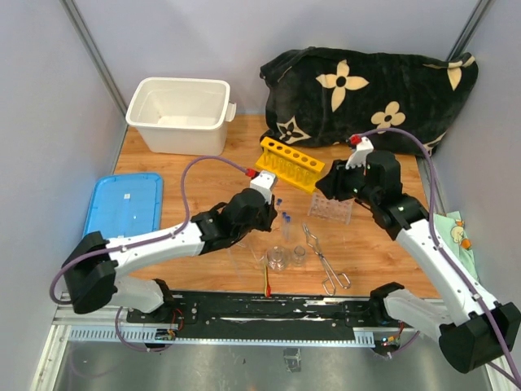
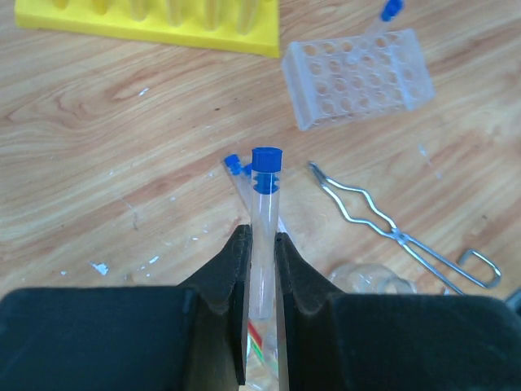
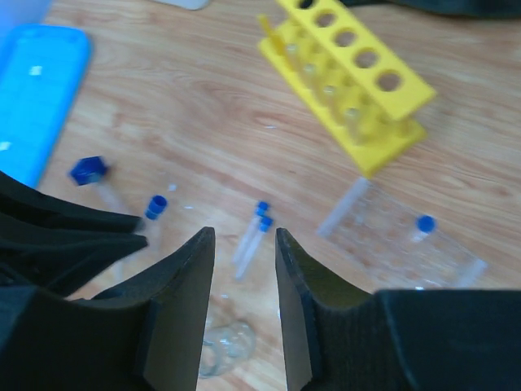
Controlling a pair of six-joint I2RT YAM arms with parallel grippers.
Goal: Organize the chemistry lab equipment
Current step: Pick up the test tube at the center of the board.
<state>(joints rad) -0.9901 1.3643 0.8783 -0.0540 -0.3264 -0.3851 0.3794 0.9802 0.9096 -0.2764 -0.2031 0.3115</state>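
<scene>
My left gripper (image 2: 262,236) is shut on a blue-capped clear tube (image 2: 265,175), which sticks out past the fingertips, cap forward. In the top view the left gripper (image 1: 273,208) sits at the table's middle, in front of the yellow holed rack (image 1: 289,163). Two more capped tubes (image 3: 252,232) lie side by side on the wood, below my right gripper (image 3: 244,236). That gripper is open with nothing between its fingers. It hovers by the clear plastic rack (image 1: 334,208), which holds one capped tube (image 3: 423,225). Small glass beakers (image 1: 278,258), metal tongs (image 1: 326,262) and a red-tipped stick (image 1: 266,281) lie nearer the arm bases.
A white tub (image 1: 179,114) stands at the back left with a blue tray (image 1: 124,204) flat on the table's left side. A black flowered cloth (image 1: 374,90) is bunched at the back right. Grey walls close in both sides.
</scene>
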